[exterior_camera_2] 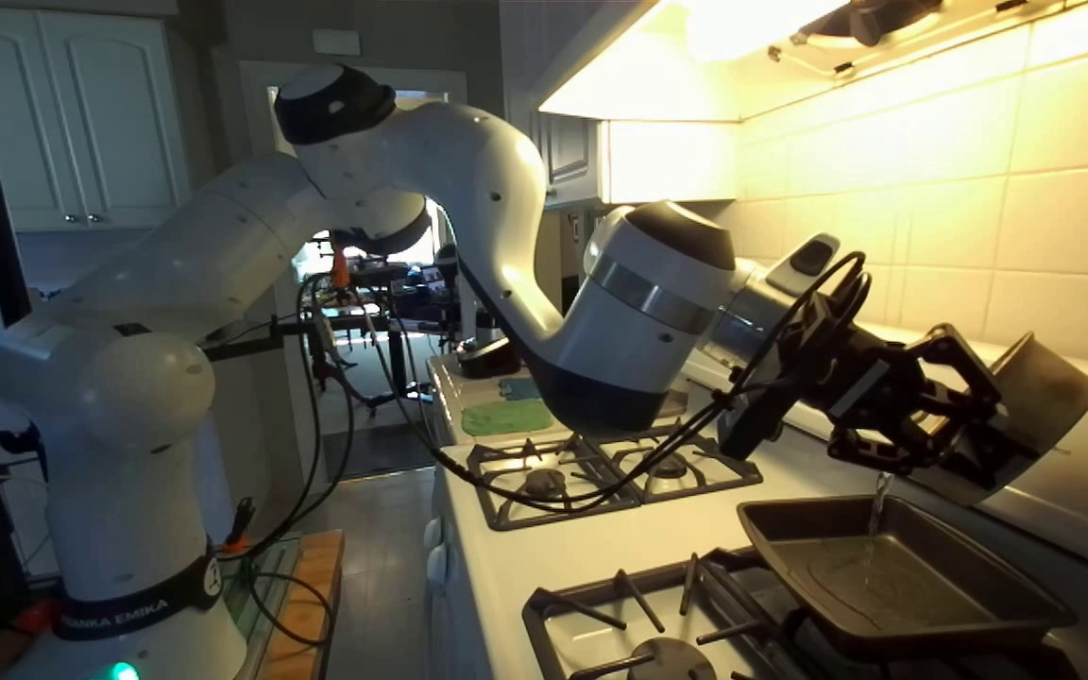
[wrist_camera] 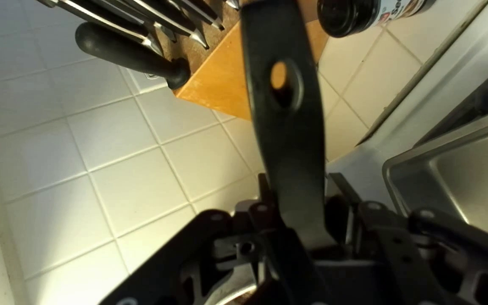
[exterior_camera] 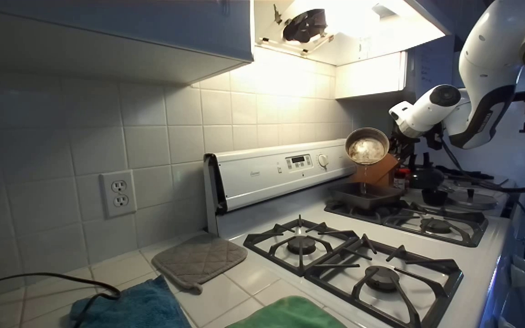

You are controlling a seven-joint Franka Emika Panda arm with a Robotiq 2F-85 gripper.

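Note:
My gripper [wrist_camera: 302,186] is shut on the black handle [wrist_camera: 288,127] of a small saucepan. The gripper also shows in an exterior view [exterior_camera_2: 950,416], raised above the stove. The saucepan [exterior_camera: 367,146] is tilted well over on its side, its stained inside facing out; it shows in both exterior views [exterior_camera_2: 1045,406]. A thin stream of water [exterior_camera_2: 877,505] falls from its rim into a dark rectangular baking pan [exterior_camera_2: 960,628]. The baking pan sits on a back burner, below and apart from the saucepan, with some water on its bottom. Its corner shows in the wrist view [wrist_camera: 447,186].
A wooden knife block [wrist_camera: 218,80] and a spice jar [wrist_camera: 350,17] stand beyond the stove. The stove's back panel [exterior_camera: 285,171] is close behind the saucepan. A range hood [exterior_camera: 408,27] hangs above. A grey pot holder [exterior_camera: 201,259], blue towel [exterior_camera: 139,303] and green cloth [exterior_camera: 290,314] lie on the counter.

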